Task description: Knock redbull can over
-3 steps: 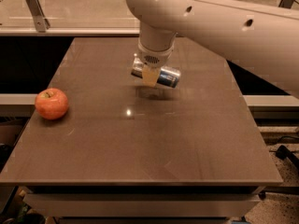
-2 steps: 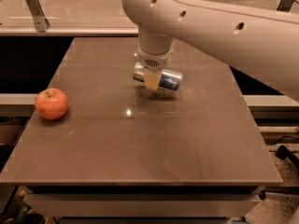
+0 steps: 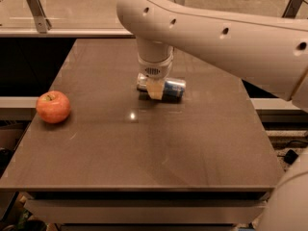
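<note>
The redbull can (image 3: 172, 88), silver and blue, lies on its side on the brown table (image 3: 144, 148), a little behind the middle, with its length running left to right. My gripper (image 3: 155, 87) hangs straight down from the big white arm (image 3: 226, 32) and sits across the can's middle. Both the can's ends show past the gripper. The gripper holds the can.
A red apple (image 3: 53, 107) sits near the table's left edge. A glass barrier with metal brackets (image 3: 36, 6) runs behind the table. The arm spans the upper right of the view. Dark gaps flank the table on both sides.
The gripper and the can have come down and slightly toward the camera; the can's shadow now sits tight under it. The apple has not moved.
</note>
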